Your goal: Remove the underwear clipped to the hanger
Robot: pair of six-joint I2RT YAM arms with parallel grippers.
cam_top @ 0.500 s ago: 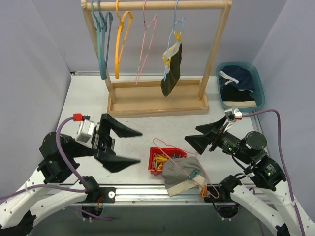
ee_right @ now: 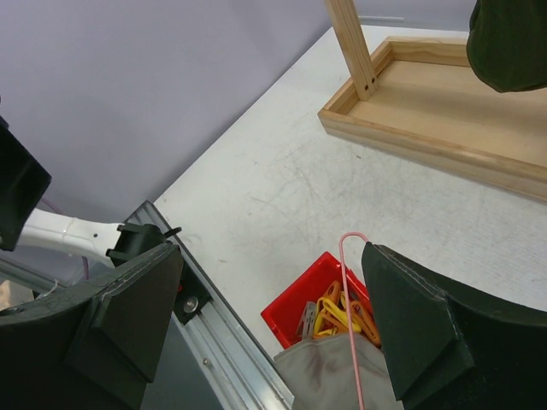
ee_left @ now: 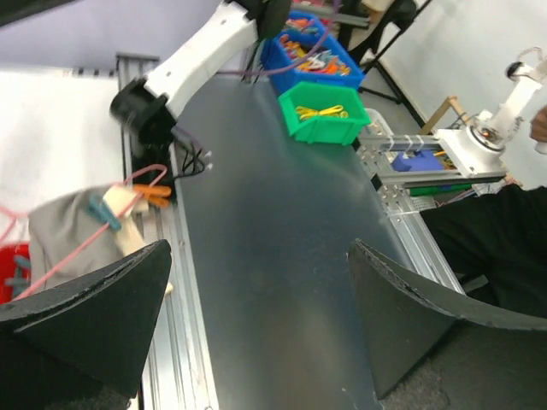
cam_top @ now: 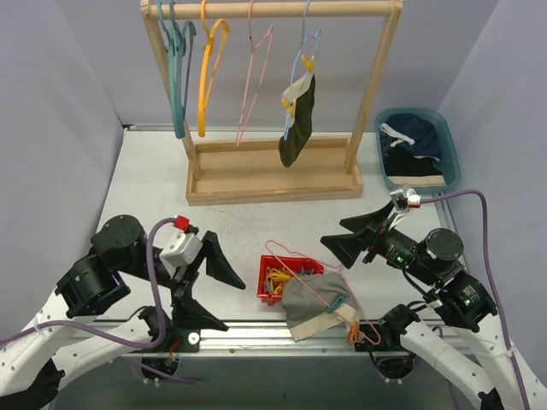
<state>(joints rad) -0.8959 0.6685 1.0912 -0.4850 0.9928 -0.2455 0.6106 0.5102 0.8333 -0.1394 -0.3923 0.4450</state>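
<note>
Table (cam_top: 145, 188), grey briefs (cam_top: 309, 306) near R gripper (cam_top: 333, 235), apart

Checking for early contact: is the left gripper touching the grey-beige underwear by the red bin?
Apart. The top view shows the open left gripper left of the grey-beige underwear, with table and the red bin between.

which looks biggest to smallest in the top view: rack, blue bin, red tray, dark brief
1. rack
2. blue bin
3. dark brief and red tray: about alike, tray partly covered, so no ranking
</note>
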